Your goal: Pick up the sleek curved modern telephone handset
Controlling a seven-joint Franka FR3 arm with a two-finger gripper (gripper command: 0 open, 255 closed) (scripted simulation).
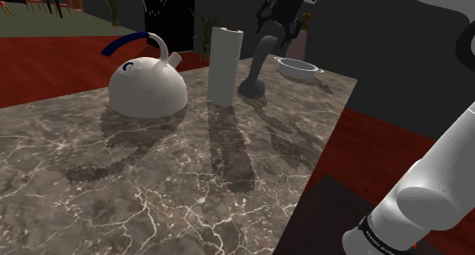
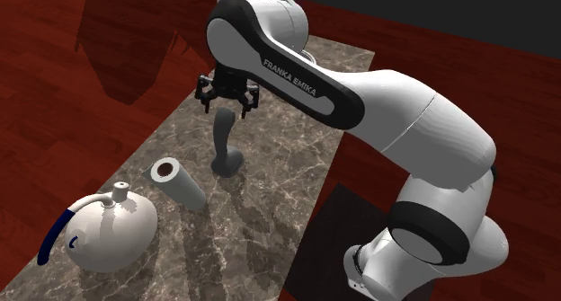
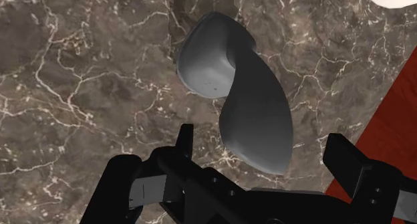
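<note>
On the dark marble table (image 1: 152,185), a white roll (image 1: 225,65) with a hollow core stands upright just beside the grey telephone handset (image 1: 259,67), on the shoulder view's left. Further left, a domed white kettle (image 1: 147,86) with a blue handle sits well apart from the handset. A shallow white dish (image 1: 297,66) lies beyond the handset, near the table's far corner.

The handset stands towards the far end of the table, on its broad base, with its long axis close to vertical. Its body curves as it rises, and the narrow upper end leans toward the shoulder view's right.

The black gripper (image 2: 227,106) hangs directly above that upper end. In the wrist view its two fingers (image 3: 184,146) are spread wide on either side of the handset's top, touching nothing and holding nothing.

The table's long edge runs near the handset on the shoulder view's right, with red wooden floor (image 1: 46,59) past it. Bare marble surrounds the handset's base on the near side.
</note>
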